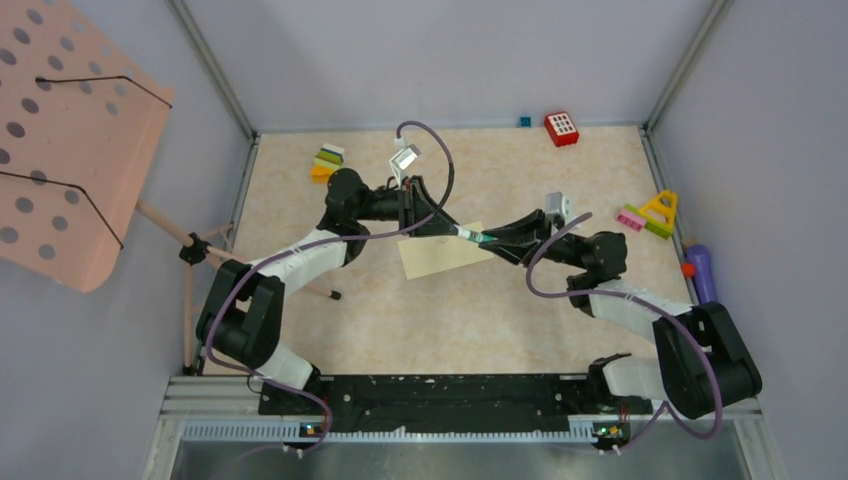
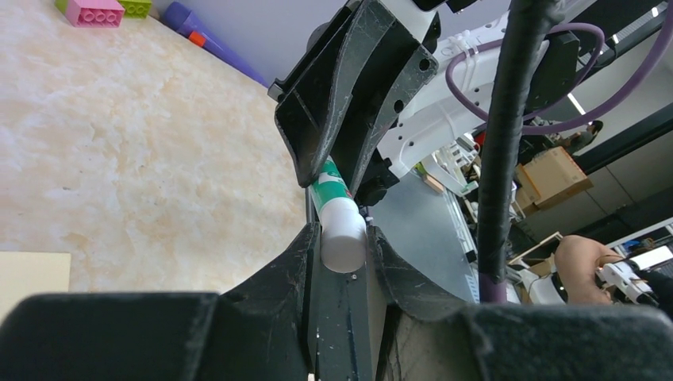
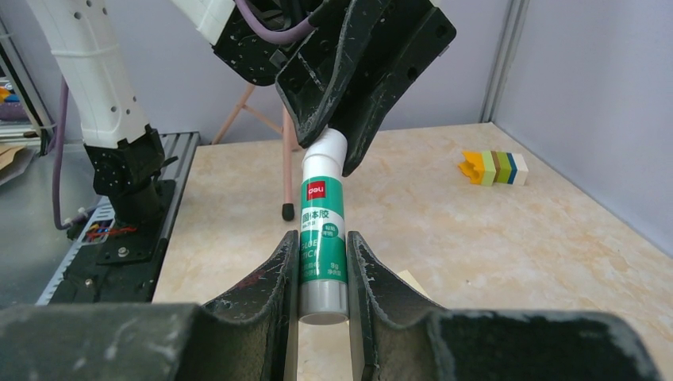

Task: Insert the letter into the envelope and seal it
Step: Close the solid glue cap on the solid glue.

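Left jaws, right jaws both clamped on one glue stick (image 3: 322,238), blocks (image 1: 328,160) around surface (image 1: 480,320) edges, envelope (image 1: 440,257) just beneath.

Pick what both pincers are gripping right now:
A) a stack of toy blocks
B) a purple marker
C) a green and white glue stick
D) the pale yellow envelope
C: the right pincer clamps the green body of the glue stick, while the left pincer clamps its white cap, so the stick spans the two.
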`<state>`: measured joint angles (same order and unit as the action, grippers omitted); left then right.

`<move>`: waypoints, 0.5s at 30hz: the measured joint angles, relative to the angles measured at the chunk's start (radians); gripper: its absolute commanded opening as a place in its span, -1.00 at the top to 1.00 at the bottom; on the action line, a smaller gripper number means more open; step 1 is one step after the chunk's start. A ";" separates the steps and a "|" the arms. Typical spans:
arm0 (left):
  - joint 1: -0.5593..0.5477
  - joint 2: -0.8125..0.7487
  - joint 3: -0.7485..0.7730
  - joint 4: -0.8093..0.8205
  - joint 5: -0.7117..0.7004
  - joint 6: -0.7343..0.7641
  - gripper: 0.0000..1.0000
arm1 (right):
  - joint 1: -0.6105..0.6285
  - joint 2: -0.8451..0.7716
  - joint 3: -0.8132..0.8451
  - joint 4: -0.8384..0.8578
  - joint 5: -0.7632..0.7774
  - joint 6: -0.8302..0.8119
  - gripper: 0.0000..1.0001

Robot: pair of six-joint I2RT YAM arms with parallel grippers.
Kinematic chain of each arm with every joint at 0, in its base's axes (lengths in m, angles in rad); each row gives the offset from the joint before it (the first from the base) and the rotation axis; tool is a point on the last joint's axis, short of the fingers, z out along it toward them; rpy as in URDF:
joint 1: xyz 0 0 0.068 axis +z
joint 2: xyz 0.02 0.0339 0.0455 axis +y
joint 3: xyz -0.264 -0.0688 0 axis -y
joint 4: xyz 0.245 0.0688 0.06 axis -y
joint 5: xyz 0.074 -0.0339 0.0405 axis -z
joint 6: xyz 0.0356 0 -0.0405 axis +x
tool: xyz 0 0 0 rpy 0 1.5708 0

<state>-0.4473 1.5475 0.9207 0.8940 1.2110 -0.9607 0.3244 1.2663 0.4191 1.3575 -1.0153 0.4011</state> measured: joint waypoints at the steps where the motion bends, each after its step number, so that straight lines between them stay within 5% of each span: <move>1: 0.000 0.000 0.000 -0.003 0.000 0.010 1.00 | 0.000 0.000 0.000 -0.001 0.000 -0.002 1.00; 15: -0.003 0.000 0.000 -0.083 -0.011 0.115 1.00 | 0.000 0.005 0.000 -0.051 0.001 -0.027 1.00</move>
<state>-0.4503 1.5475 0.9207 0.8112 1.1995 -0.8455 0.3244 1.2709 0.4191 1.3060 -1.0145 0.3740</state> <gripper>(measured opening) 0.283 0.210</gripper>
